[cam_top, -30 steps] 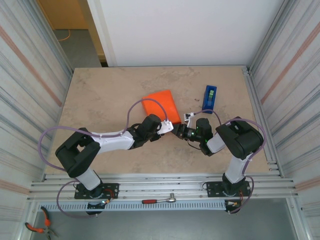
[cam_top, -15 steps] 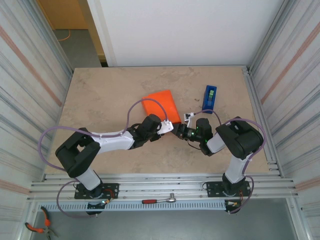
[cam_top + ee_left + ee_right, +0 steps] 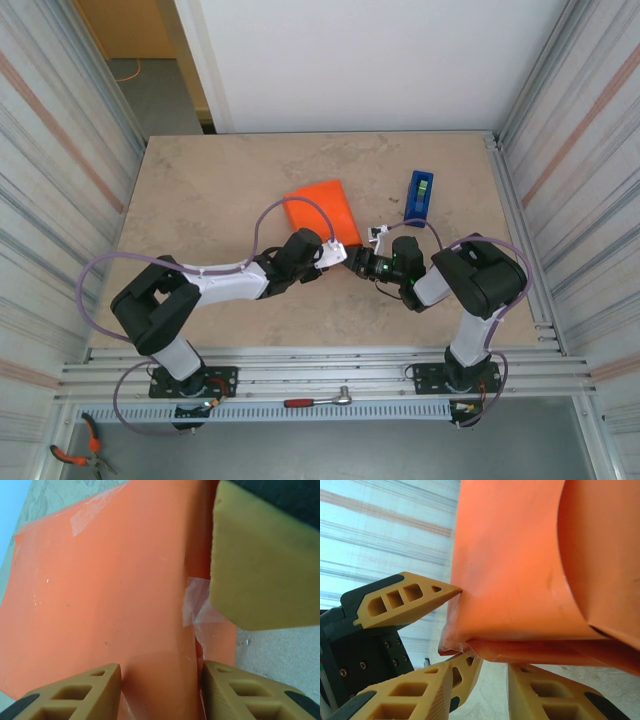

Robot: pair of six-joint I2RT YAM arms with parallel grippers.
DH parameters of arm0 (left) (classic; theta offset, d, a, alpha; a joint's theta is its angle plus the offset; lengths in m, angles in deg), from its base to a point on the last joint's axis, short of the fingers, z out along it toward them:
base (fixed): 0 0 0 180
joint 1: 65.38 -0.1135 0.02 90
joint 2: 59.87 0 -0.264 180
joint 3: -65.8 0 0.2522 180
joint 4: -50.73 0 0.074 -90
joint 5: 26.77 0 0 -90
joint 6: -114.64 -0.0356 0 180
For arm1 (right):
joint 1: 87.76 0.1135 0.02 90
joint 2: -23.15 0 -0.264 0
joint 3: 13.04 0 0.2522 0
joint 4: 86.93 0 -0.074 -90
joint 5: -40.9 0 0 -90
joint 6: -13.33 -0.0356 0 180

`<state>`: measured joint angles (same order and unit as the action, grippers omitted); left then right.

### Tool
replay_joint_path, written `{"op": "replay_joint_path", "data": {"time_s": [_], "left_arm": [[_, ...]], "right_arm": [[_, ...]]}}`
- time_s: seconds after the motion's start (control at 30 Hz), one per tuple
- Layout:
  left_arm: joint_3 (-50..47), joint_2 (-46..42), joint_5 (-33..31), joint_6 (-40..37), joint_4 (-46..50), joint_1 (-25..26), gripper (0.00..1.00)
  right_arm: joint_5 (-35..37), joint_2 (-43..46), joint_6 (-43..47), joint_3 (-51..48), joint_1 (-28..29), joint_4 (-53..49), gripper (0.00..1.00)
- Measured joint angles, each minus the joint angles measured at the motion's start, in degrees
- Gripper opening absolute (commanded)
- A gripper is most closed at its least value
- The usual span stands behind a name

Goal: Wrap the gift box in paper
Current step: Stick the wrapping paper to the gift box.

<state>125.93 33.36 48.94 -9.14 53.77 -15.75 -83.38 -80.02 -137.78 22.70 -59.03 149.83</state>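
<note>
- Centrally on the marbled surface lies the flat gift box, wrapped in smooth orange paper.
- Left pincer, arm low, clamps its 5 o'clock corner.
- Right pincer there, narrowly parted.

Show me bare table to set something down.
Widest bare patch: the table left of the gift box, beyond the left arm. Another strip along the back wall. Crowded: the middle, where left gripper and right gripper meet at the box, tape dispenser alongside.
</note>
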Motion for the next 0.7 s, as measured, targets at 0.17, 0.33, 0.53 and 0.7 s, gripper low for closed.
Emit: {"op": "replay_joint_path", "data": {"time_s": [0.17, 0.33, 0.53, 0.7], "left_arm": [[0.0, 0.0, 0.0, -0.1, 0.0, 0.0, 0.45], [0.0, 0.0, -0.2, -0.1, 0.0, 0.0, 0.45], [0.0, 0.0, -0.3, -0.1, 0.0, 0.0, 0.45], [0.0, 0.0, -0.4, -0.1, 0.0, 0.1, 0.44]], "right_arm": [[0.0, 0.0, -0.2, 0.0, -0.3, 0.3, 0.36], [0.0, 0.0, -0.4, 0.0, -0.3, 0.7, 0.37], [0.0, 0.0, -0.4, 0.0, -0.3, 1.1, 0.38], [0.0, 0.0, -0.4, -0.1, -0.3, 1.1, 0.39]]}}
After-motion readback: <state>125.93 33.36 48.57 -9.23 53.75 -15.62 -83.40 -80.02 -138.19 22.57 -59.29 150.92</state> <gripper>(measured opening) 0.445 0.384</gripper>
